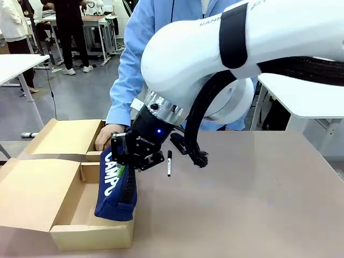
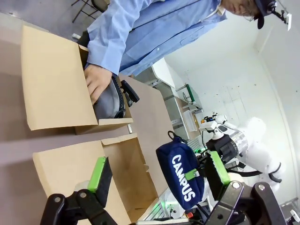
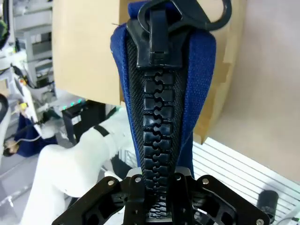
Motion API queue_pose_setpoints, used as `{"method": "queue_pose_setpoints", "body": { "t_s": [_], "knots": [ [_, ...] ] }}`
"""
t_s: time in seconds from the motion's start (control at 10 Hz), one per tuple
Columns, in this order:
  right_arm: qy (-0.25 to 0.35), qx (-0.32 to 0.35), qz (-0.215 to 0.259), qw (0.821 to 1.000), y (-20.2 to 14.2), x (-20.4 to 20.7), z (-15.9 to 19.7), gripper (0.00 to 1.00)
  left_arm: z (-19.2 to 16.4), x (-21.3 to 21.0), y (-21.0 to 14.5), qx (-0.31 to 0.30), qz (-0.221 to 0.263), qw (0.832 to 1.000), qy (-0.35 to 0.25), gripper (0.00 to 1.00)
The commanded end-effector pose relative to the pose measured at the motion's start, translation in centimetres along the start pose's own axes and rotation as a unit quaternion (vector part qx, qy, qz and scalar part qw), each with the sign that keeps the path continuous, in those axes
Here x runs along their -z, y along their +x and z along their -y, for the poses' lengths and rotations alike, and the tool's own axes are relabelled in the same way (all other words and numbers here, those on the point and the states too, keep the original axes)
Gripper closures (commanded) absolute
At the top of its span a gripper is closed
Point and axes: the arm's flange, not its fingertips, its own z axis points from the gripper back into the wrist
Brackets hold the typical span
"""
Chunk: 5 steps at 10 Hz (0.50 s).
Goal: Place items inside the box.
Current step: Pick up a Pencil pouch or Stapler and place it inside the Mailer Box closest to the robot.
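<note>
One grey pouch (image 2: pixel 108 101) inside box (image 2: pixel 56 79)

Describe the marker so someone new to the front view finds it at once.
Start at the cardboard box at the left of the table, then go right past the navy pouch held in the right gripper. Just beyond it the marker lies flat on the tabletop: a thin black-and-white stick, far slimmer than the bulky pouch.

We recorded a white right arm (image 1: pixel 269 43) across the upper frame, with black band (image 1: pixel 234 35), grey lettering, silver wrist ring (image 1: pixel 164 110), black ribbed cable (image 1: pixel 194 121), and black right gripper (image 1: pixel 124 172) bearing a blue light.
</note>
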Motion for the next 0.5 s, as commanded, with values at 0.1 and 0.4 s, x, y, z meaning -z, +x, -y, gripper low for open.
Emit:
{"method": "queue_pose_setpoints", "body": {
  "t_s": [0.1, 0.4],
  "knots": [
    [-0.019, 0.000, 0.010, 1.000, -2.1, -2.0, 1.5, 0.92, 0.2, 0.0, 0.0, 0.010, 0.010, 1.000, -0.011, 0.00],
    [-0.033, 0.078, 0.035, 0.996, 1.4, 1.9, -1.2, 0.92, 0.2, 0.0, 0.0, 0.010, 0.010, 1.000, -0.011, 0.00]
  ]
}}
